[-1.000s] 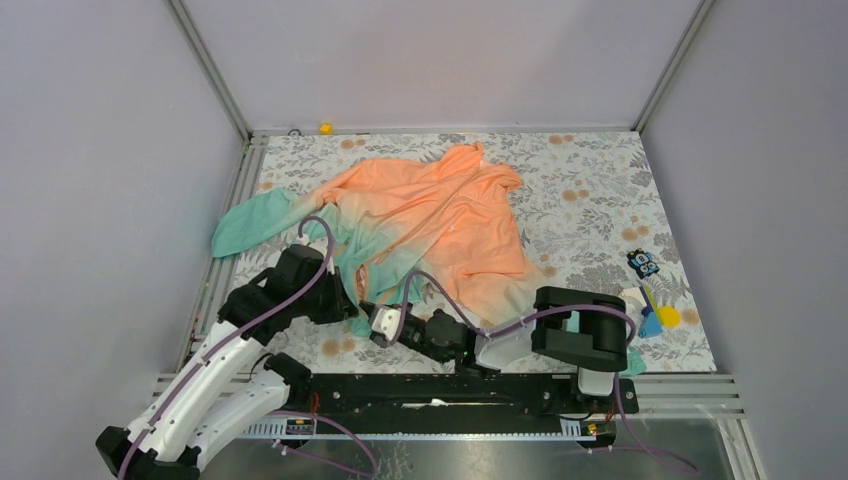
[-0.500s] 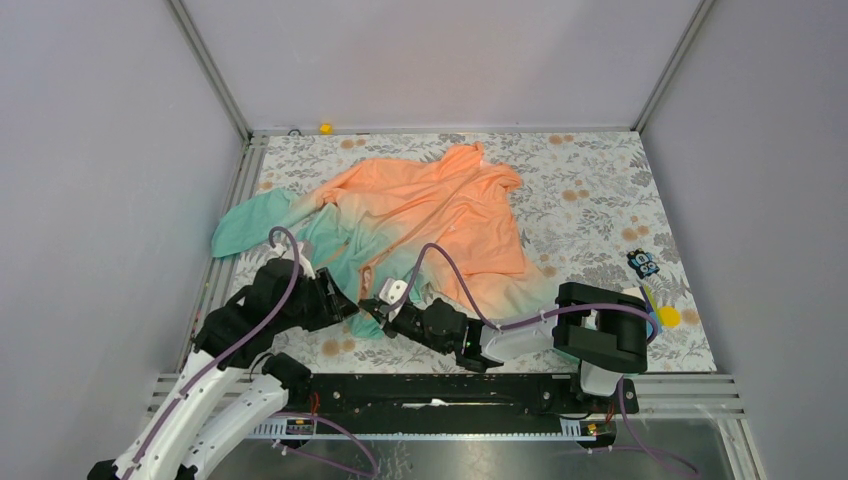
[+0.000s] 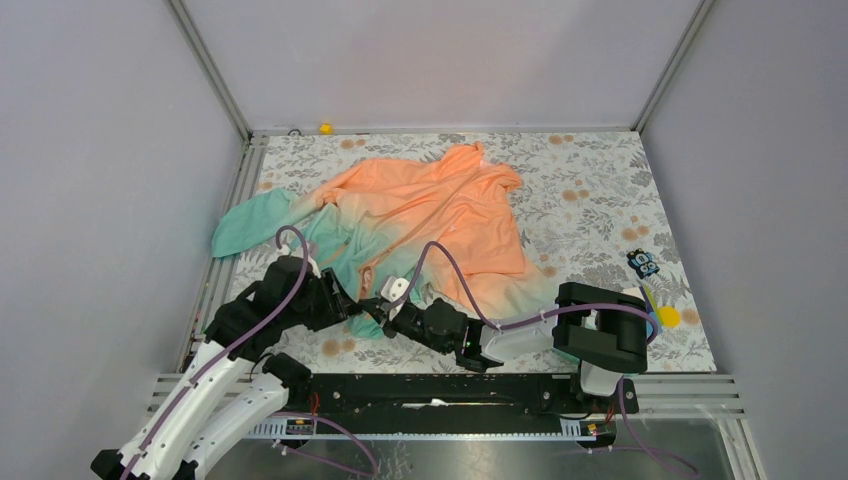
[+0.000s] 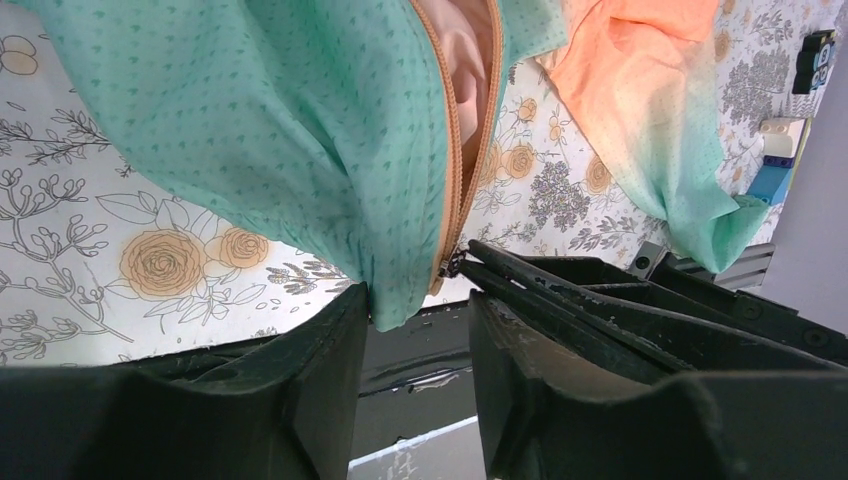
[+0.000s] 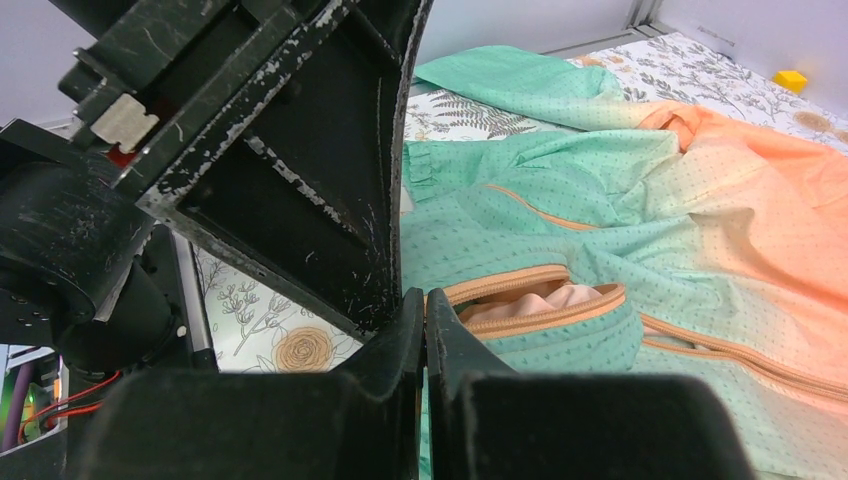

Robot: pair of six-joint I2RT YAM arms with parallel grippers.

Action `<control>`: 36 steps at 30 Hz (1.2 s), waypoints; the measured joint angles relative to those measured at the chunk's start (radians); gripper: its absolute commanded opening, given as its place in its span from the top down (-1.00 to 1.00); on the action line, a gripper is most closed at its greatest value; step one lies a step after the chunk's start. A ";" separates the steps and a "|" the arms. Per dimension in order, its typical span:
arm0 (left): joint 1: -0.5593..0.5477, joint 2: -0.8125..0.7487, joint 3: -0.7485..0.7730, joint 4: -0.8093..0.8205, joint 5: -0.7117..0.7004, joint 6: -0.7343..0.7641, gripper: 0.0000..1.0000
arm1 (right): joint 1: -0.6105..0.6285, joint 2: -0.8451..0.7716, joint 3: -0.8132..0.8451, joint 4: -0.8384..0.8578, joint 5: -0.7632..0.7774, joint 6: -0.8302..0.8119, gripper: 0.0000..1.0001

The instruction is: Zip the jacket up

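Observation:
The jacket (image 3: 440,215) lies spread on the table, orange at the far end and teal at the near hem. Its orange zipper (image 4: 455,150) gapes open above the hem. My right gripper (image 3: 372,308) is shut on the zipper slider (image 4: 455,265) at the bottom of the zipper, also in the right wrist view (image 5: 425,300). My left gripper (image 3: 350,305) is right beside it, open. In the left wrist view the teal hem corner (image 4: 395,300) hangs between its fingers (image 4: 415,300), touching the left one. The right gripper's fingers (image 4: 560,285) reach in from the right.
A small yellow block (image 3: 325,128) sits at the table's far edge. A dark toy (image 3: 643,263) and a blue and yellow toy (image 3: 660,318) lie at the right. The black rail (image 3: 440,385) runs along the near edge, close under both grippers.
My right arm is still stretched out leftward and its gripper has stayed at the hem bottom. My left arm has shifted slightly, staying at the hem.

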 measured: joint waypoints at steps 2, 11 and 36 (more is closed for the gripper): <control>0.000 0.002 -0.003 0.008 0.000 -0.003 0.33 | 0.000 0.000 0.000 0.000 0.000 0.002 1.00; 0.000 0.039 -0.008 0.027 -0.010 0.006 1.00 | -0.001 0.000 0.002 -0.009 0.011 0.015 1.00; 0.000 0.153 0.158 -0.259 -0.137 0.156 1.00 | -0.209 0.013 0.360 -0.640 -0.373 -0.004 1.00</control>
